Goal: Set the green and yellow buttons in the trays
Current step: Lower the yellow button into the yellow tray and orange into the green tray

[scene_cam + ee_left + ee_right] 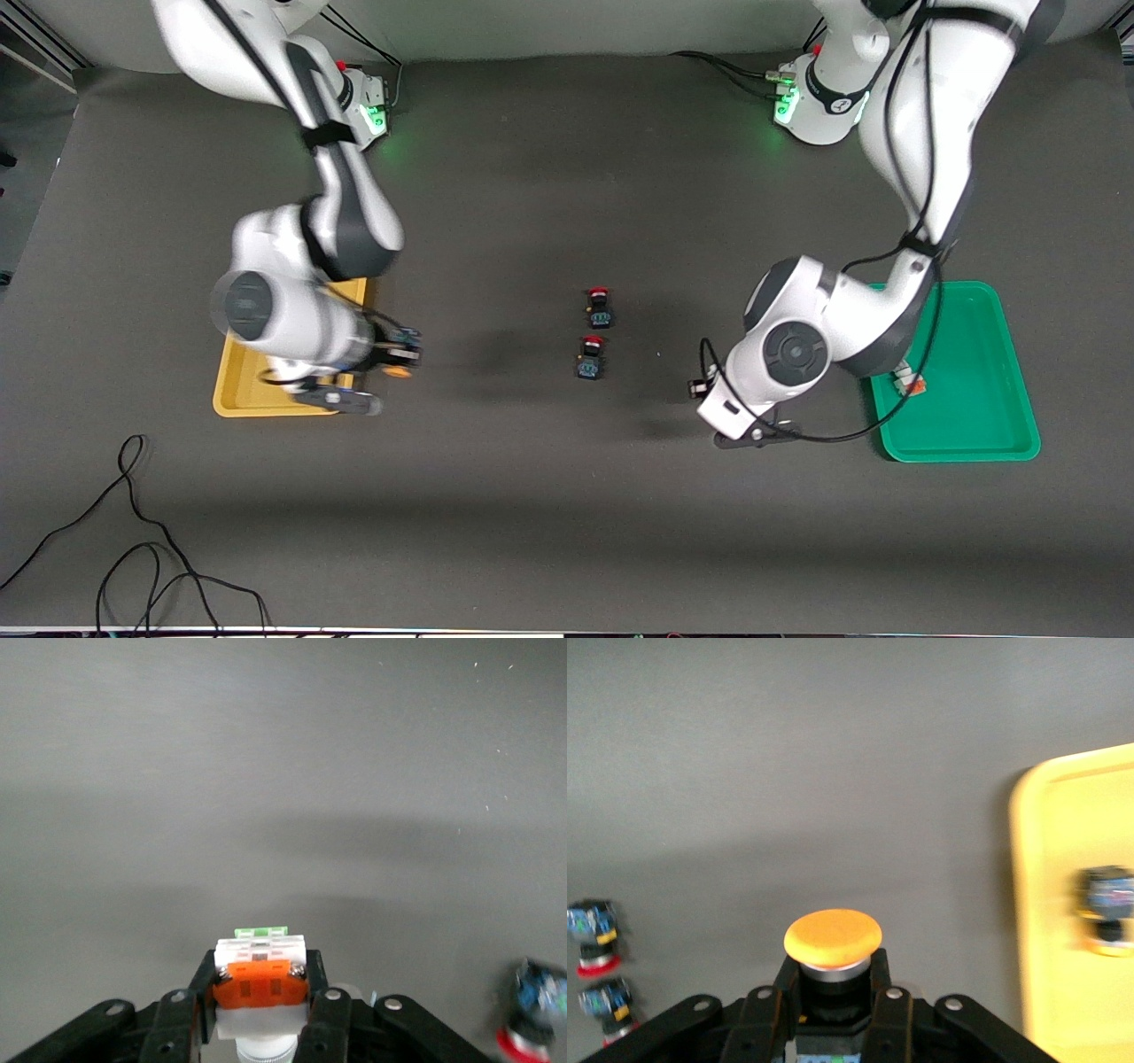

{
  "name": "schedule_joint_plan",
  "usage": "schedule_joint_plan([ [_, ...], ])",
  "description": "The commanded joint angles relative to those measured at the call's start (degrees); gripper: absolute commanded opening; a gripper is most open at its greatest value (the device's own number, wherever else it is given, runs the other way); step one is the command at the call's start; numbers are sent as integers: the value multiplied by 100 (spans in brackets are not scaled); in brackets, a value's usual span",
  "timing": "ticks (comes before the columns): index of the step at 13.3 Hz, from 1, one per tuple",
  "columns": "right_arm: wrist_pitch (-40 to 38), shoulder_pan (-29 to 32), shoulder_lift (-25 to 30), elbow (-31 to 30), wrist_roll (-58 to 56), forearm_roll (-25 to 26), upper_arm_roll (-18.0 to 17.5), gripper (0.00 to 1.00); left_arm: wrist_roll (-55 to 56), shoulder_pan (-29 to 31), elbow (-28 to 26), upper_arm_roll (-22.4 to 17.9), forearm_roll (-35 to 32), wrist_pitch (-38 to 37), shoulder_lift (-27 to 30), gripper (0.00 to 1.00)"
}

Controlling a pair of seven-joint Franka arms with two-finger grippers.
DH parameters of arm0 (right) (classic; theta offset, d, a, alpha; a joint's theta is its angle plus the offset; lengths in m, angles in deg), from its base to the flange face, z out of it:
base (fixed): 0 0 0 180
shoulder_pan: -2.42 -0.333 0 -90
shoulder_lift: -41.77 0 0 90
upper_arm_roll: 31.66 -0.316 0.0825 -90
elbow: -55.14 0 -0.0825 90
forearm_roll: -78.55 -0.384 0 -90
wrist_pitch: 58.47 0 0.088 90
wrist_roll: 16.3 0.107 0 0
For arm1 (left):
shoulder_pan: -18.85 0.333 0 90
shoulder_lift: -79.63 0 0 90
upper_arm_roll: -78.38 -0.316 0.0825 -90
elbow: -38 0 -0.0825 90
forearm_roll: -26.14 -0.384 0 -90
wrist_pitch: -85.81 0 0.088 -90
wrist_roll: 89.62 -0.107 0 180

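A: So, what does the left gripper (261, 1014) have?
B: It is shut on a white button (261, 970). The button has an orange block across it and a small green bit on top. The 2 fingers (326, 1014) squeeze it from both sides. It is up in the air over the bare table (567, 514), between the 2 red buttons (595, 344) and the green tray (966, 447).

A: And the right gripper (833, 1010)?
B: It is shut on a yellow button (833, 937). That one has a dark body and a round orange-yellow cap. It hangs over the table just beside the yellow tray (232, 390), on the side toward the middle of the table.

A: Where are the other buttons?
B: 1 more dark button with a yellow cap (1107, 908) lies in the yellow tray. 1 more white and orange button (911, 383) lies in the green tray, close to the rim on the side toward the middle of the table.

A: And the red ones?
B: The 2 red buttons stand near the middle of the table, 1 a bit nearer to the front camera than the other. They do not touch each other.

A: Where are the trays?
B: The yellow tray is at the right arm's end of the table. The green tray is at the left arm's end. They are well apart
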Motion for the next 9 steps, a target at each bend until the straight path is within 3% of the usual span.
schedule_joint_plan([
  [1, -775, -29, 482, -140, -1051, -24, 744, 0, -527, 256, -214, -75, 58, -829, 857, 0],
  [4, -1007, -21, 536, -210, -2263, 248, 1457, 0, -2134, 1274, -214, -58, 84, -1577, 1193, 0],
  [6, -858, 14, 431, -412, -3028, 293, 1852, 0, -3294, 2047, -214, -93, 85, -1667, 1202, 0],
  [9, 70, 93, 413, -1288, -3663, 241, 2030, 0, -4571, 3111, -249, -110, -81, -1422, 896, 0],
])
